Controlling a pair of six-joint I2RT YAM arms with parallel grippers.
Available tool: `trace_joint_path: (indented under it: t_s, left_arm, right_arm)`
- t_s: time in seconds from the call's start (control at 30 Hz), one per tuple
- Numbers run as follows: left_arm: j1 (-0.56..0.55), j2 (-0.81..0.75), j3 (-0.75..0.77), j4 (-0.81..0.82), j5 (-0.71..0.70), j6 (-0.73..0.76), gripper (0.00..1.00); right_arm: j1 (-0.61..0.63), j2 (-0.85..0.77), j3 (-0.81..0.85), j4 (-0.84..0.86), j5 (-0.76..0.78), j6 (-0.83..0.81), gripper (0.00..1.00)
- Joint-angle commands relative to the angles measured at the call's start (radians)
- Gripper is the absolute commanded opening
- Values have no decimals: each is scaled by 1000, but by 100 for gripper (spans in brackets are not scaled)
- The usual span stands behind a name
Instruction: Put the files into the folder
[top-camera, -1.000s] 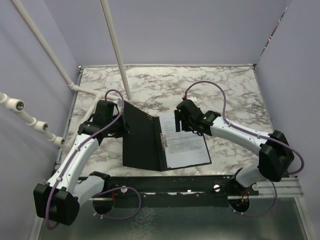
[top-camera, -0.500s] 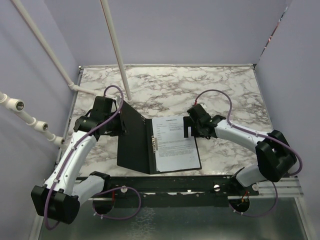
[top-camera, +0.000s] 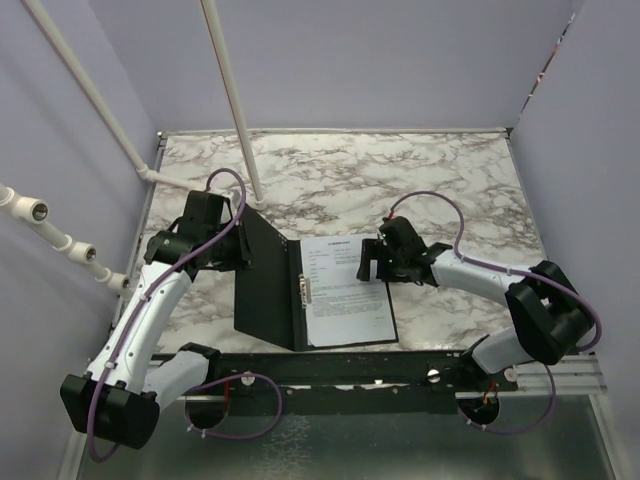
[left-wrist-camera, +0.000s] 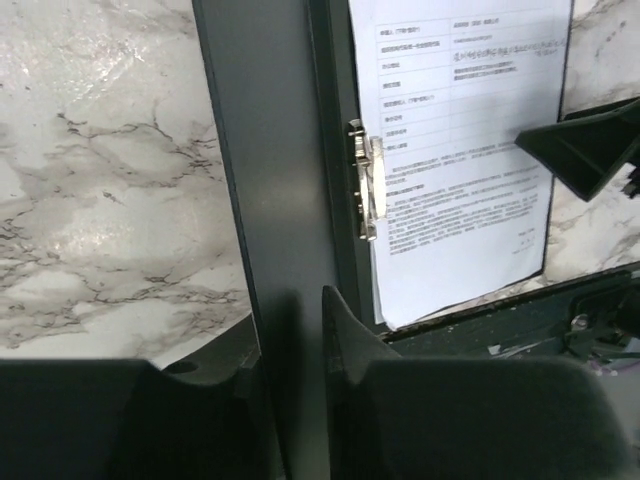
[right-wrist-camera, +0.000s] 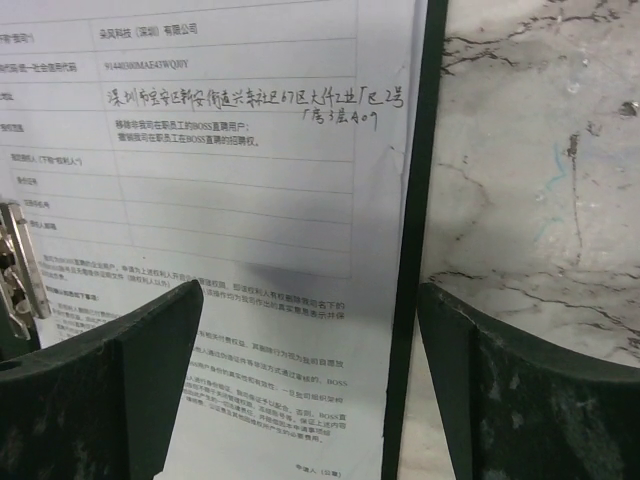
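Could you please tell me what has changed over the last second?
The open black folder and its white printed paper sheets slid toward the left arm. The right gripper drew back to the sheets' right edge, jaws wide open. The left gripper stays at the raised cover.

I see my marble-patterned table (top-camera: 450, 170) carrying the open black folder (top-camera: 265, 290) near its front edge.

1. The top camera looked down from high behind the near edge of the table (top-camera: 450, 170), taking in its whole surface.
2. The left wrist camera sat close above the folder (left-wrist-camera: 270, 200), facing down along its left cover.
3. The right wrist camera hung nearest, facing down onto the files (right-wrist-camera: 250, 200).
4. All three views shared the files and the clip (left-wrist-camera: 365, 180).
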Motion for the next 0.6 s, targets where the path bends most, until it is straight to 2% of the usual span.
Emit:
trace_joint_path:
  t_s: [0.0,0.1,0.23,0.57]
  left_arm:
    - [1,-2,29,31,91,-7,29]
    - [1,-2,15,82,171,-37,44]
    - [1,-6,-11,168,270,-91,57]
    - [-8,-45,-107,510,472,-333,66]
  right_arm:
    - [0,30,-65,48,-140,47,93]
    - [0,29,-76,60,-162,52,93]
    - [0,17,-86,65,-178,53,93]
    - [0,-22,-122,98,-218,77,93]
